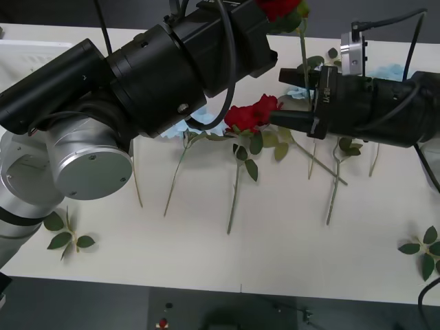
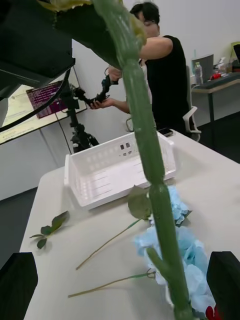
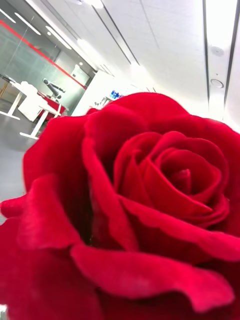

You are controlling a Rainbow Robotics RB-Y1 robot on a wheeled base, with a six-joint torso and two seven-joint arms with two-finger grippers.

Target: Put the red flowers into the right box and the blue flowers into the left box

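Probably mid-handover: the right gripper [image 1: 292,96] stands open astride the stem [image 2: 150,165] of a red flower [image 1: 278,7]; the left arm [image 1: 172,69] holds it aloft, grip unseen; next, close on that stem, then carry it away from the left box [image 2: 80,185] beyond.

The front camera is looking down from above the arms onto the white table [image 1: 289,254], taking in its width. The right wrist camera is facing across the same table toward a white box [image 2: 100,172] at its far end, with a rose stem [image 2: 150,165] pressing close to the lens. The left wrist camera is pointing up at the ceiling, a red rose bloom [image 3: 135,210] sitting almost against it.
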